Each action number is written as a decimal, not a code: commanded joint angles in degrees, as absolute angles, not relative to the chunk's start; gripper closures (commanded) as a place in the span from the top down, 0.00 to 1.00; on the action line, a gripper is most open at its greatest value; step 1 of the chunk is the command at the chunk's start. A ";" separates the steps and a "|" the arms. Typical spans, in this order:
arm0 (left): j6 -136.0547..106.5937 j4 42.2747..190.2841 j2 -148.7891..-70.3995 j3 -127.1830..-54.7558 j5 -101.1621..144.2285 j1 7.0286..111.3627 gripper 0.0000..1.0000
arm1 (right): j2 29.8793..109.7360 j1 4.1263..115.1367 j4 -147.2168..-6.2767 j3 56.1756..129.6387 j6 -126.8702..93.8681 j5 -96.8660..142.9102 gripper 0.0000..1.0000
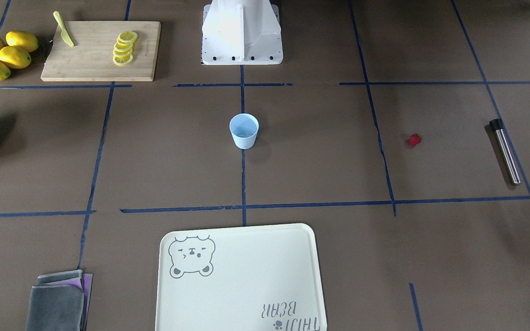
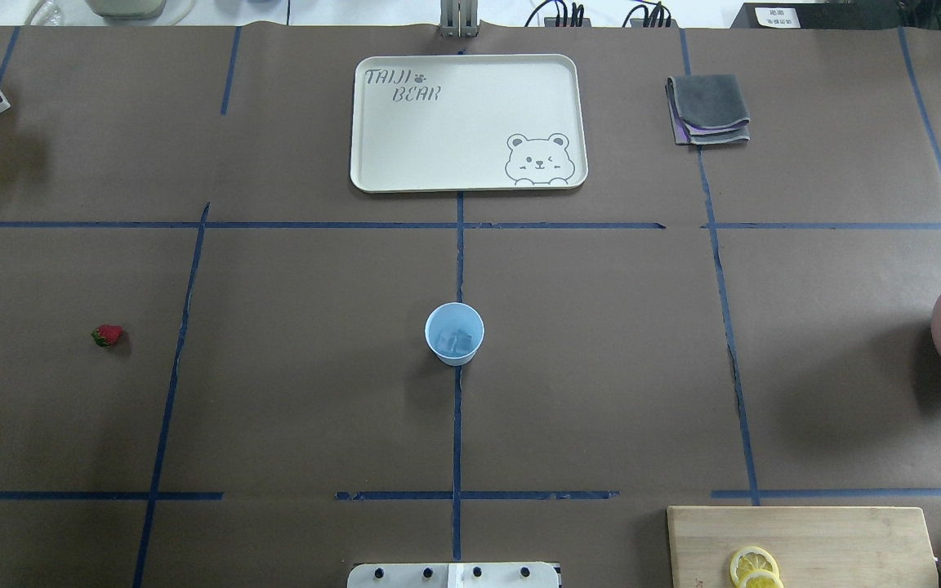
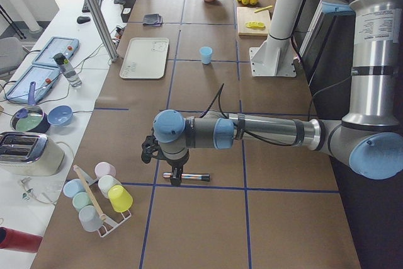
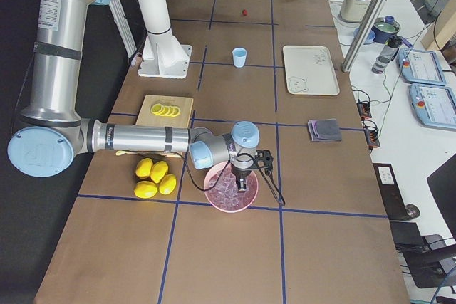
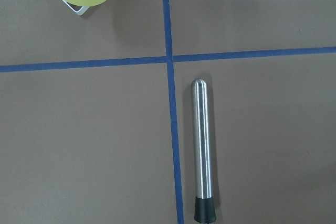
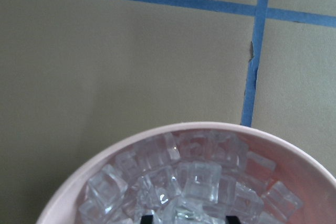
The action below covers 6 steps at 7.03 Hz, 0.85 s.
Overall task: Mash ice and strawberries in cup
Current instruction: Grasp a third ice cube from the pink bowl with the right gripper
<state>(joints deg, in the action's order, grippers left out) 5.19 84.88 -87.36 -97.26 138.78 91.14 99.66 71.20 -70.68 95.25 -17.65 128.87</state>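
My right gripper [image 6: 186, 219] sits among the ice [image 6: 199, 179] in the pink bowl [image 6: 73, 187], fingertips [image 6: 149, 217] apart around a cube, though I cannot tell if they grip it; a slick cube could slip out onto the bench [image 2: 601, 367]. My left gripper [image 3: 176, 177], its state unreadable, hangs over the muddler [image 5: 203, 145], and the strawberry [image 2: 108, 335] lies well apart from the central cup [image 2: 454, 333], which holds only ice and could tip.
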 commanded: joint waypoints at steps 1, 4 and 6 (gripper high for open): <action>5.19 84.90 -87.36 -97.21 138.78 91.14 1.00 | 99.58 71.19 -70.49 95.80 -17.32 128.85 0.26; 5.27 84.90 -87.36 -97.21 138.69 91.14 1.00 | 98.26 71.37 -70.66 96.85 -15.74 129.02 0.00; 5.27 84.90 -87.36 -97.21 138.78 91.14 1.00 | 98.35 73.30 -78.26 106.73 -15.64 129.64 0.00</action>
<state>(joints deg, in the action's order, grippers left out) 5.27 84.90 -87.36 -97.17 138.72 91.14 98.44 72.52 -73.51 101.15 -15.74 129.43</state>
